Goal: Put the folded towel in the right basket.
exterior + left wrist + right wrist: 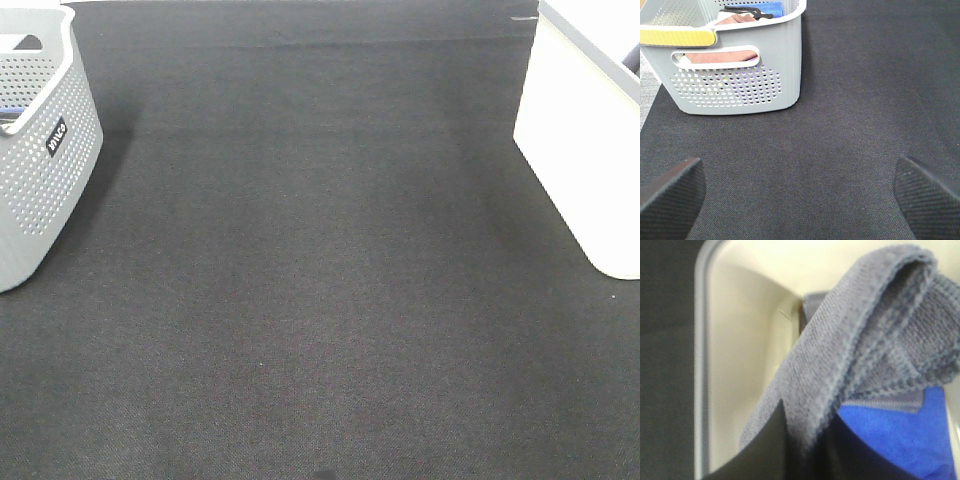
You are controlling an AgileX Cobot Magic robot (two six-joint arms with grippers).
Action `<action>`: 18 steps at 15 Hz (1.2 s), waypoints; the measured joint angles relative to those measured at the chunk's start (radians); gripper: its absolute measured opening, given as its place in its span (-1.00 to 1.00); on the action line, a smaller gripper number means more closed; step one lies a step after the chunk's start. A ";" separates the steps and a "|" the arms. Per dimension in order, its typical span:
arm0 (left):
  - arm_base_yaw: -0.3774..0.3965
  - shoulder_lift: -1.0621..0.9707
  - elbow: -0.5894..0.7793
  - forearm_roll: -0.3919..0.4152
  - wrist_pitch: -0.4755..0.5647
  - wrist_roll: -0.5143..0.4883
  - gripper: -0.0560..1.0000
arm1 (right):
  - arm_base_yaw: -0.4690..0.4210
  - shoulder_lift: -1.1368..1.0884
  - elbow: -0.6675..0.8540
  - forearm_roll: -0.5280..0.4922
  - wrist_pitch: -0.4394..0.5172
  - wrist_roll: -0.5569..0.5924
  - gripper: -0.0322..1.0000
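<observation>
The folded grey towel fills the right wrist view, pinched between the dark fingers of my right gripper. It hangs over the inside of the white right basket, above a blue cloth lying in it. The same basket stands at the right edge of the exterior high view. My left gripper is open and empty, well above the dark mat. Neither gripper shows in the exterior high view.
A grey perforated basket stands at the far left; the left wrist view shows it holding brown and blue cloths. A dark mat covers the table between the two baskets.
</observation>
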 joint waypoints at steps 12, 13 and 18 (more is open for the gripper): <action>0.000 0.000 0.000 0.000 0.000 0.000 0.94 | 0.208 -0.099 0.002 -0.095 0.000 0.069 0.37; 0.000 0.000 0.000 0.000 0.000 0.000 0.94 | 0.230 -0.109 0.002 -0.103 0.000 0.073 0.37; 0.000 0.000 0.000 0.000 0.000 0.000 0.94 | 0.388 -0.265 0.130 -0.207 -0.002 0.104 0.38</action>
